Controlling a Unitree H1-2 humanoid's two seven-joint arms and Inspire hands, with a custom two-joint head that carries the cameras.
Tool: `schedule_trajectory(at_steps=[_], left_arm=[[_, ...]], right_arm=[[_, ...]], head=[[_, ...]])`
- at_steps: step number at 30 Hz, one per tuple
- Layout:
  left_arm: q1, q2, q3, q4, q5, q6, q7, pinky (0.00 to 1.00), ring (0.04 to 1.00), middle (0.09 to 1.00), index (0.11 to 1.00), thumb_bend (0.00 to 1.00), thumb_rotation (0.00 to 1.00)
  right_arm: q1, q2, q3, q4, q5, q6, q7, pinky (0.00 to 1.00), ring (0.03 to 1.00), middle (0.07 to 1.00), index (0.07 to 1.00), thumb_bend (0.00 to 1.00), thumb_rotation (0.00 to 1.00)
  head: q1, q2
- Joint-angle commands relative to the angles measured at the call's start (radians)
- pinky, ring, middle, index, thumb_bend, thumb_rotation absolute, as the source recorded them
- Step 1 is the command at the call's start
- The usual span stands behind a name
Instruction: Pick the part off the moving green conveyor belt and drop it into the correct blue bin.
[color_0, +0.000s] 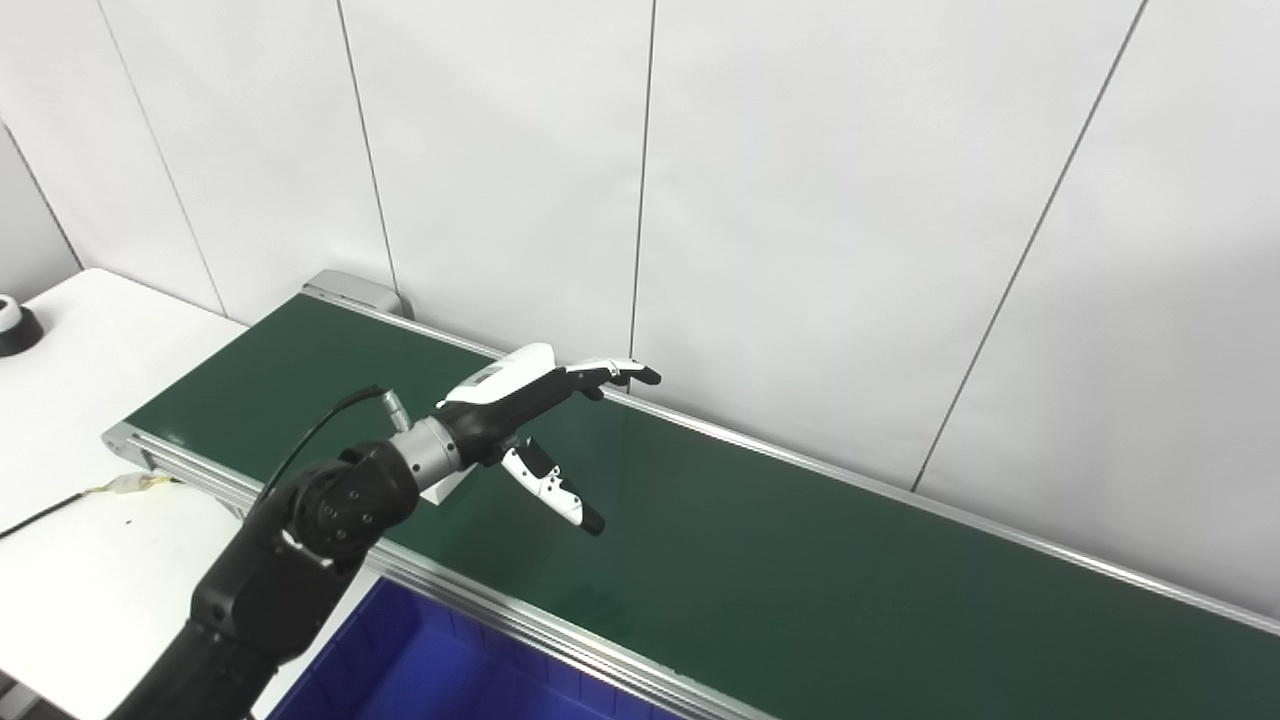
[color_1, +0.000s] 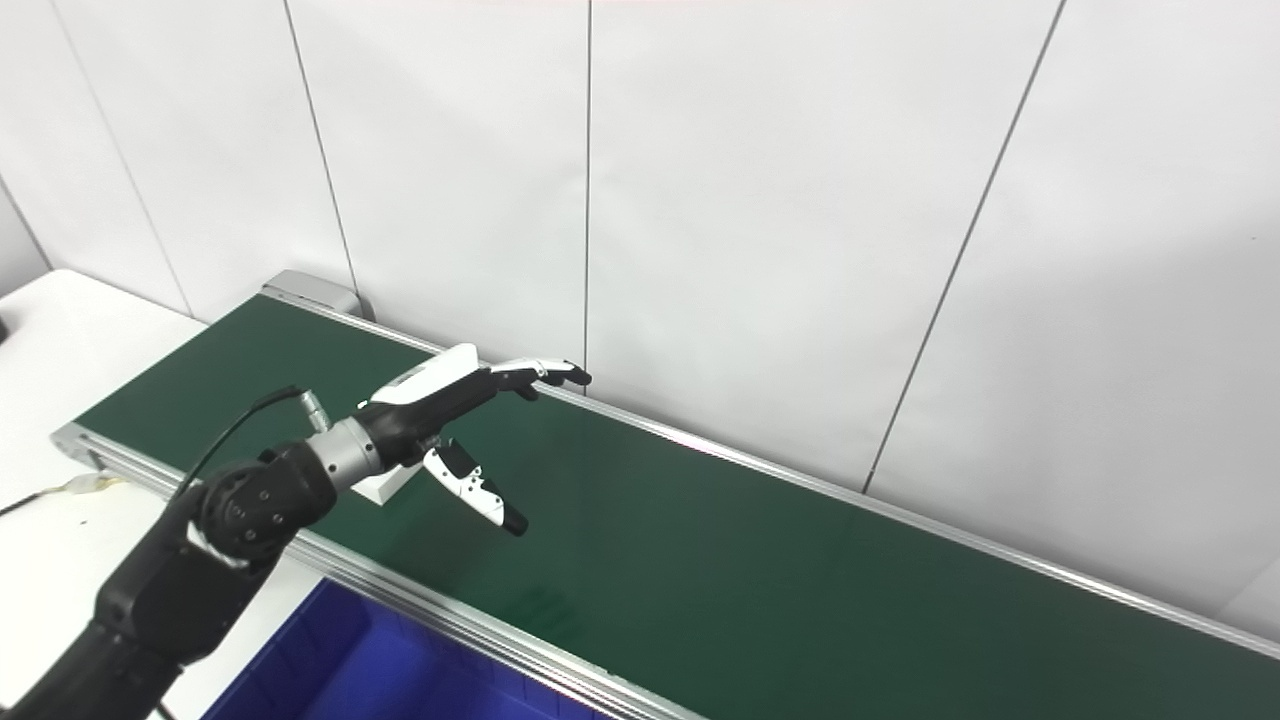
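Observation:
The green conveyor belt (color_0: 800, 560) runs diagonally from upper left to lower right. My left hand (color_0: 530, 400) hovers over its left part, open, with the fingers stretched toward the wall and the thumb (color_0: 555, 490) spread downward. A small white part (color_0: 443, 487) lies on the belt near its front rail, mostly hidden under my wrist; it also shows in the right eye view as the white part (color_1: 383, 487). The hand holds nothing. A blue bin (color_0: 430, 660) stands below the belt's front rail. My right hand is out of view.
A white table (color_0: 80, 560) lies to the left of the belt, with a black round object (color_0: 15, 328) at its far edge and a cable (color_0: 60, 505) across it. White wall panels (color_0: 800, 200) stand right behind the belt.

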Motion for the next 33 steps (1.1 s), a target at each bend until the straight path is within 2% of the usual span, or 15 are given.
schedule_trajectory(at_steps=[1, 4, 9, 14, 17, 22, 25, 33], left_arm=[[-0.056, 0.033, -0.002, 0.013, 0.019, -0.001, 0.025, 0.77, 0.871, 0.916, 0.874, 0.92, 0.24], [-0.084, 0.045, -0.023, 0.059, 0.063, 0.008, 0.027, 0.77, 0.871, 0.919, 0.881, 0.93, 0.25], [-0.138, 0.057, -0.061, 0.174, 0.129, -0.014, 0.050, 0.78, 0.873, 0.929, 0.893, 0.92, 0.24], [-0.179, 0.072, -0.102, 0.270, 0.184, -0.015, 0.068, 0.80, 0.890, 0.941, 0.896, 0.94, 0.23], [-0.191, 0.080, -0.122, 0.300, 0.211, 0.001, 0.071, 0.81, 0.900, 0.947, 0.903, 0.95, 0.23], [-0.209, 0.095, -0.160, 0.375, 0.267, 0.016, 0.081, 0.86, 0.936, 0.956, 0.914, 0.97, 0.22], [-0.215, 0.102, -0.176, 0.402, 0.287, 0.029, 0.080, 0.90, 0.960, 0.963, 0.922, 0.97, 0.21], [-0.219, 0.124, -0.217, 0.441, 0.316, 0.045, 0.071, 0.98, 0.982, 0.976, 0.934, 1.00, 0.22]], right_arm=[[-0.006, -0.009, 0.006, -0.016, -0.007, -0.050, -0.032, 0.69, 0.801, 0.873, 0.894, 0.38, 0.20], [-0.007, -0.013, 0.014, -0.015, -0.004, -0.050, -0.037, 0.67, 0.805, 0.881, 0.899, 0.37, 0.16], [-0.008, -0.015, 0.016, -0.012, -0.010, -0.050, -0.042, 0.68, 0.808, 0.879, 0.897, 0.36, 0.15], [-0.011, -0.018, 0.027, -0.008, -0.009, -0.050, -0.058, 0.70, 0.804, 0.867, 0.894, 0.38, 0.24], [-0.013, -0.021, 0.031, -0.005, -0.010, -0.050, -0.062, 0.70, 0.803, 0.867, 0.899, 0.37, 0.26], [-0.020, -0.029, 0.046, 0.000, -0.005, -0.051, -0.077, 0.71, 0.805, 0.868, 0.898, 0.37, 0.19], [-0.022, -0.036, 0.056, -0.001, -0.001, -0.051, -0.085, 0.72, 0.809, 0.868, 0.902, 0.37, 0.18], [-0.022, -0.044, 0.068, 0.002, 0.012, -0.051, -0.097, 0.73, 0.811, 0.876, 0.902, 0.37, 0.20]], head=[[-0.002, 0.001], [-0.001, 0.001], [-0.002, 0.003], [-0.002, 0.003], [-0.001, 0.003], [0.000, 0.004], [0.001, 0.005], [0.007, 0.008]])
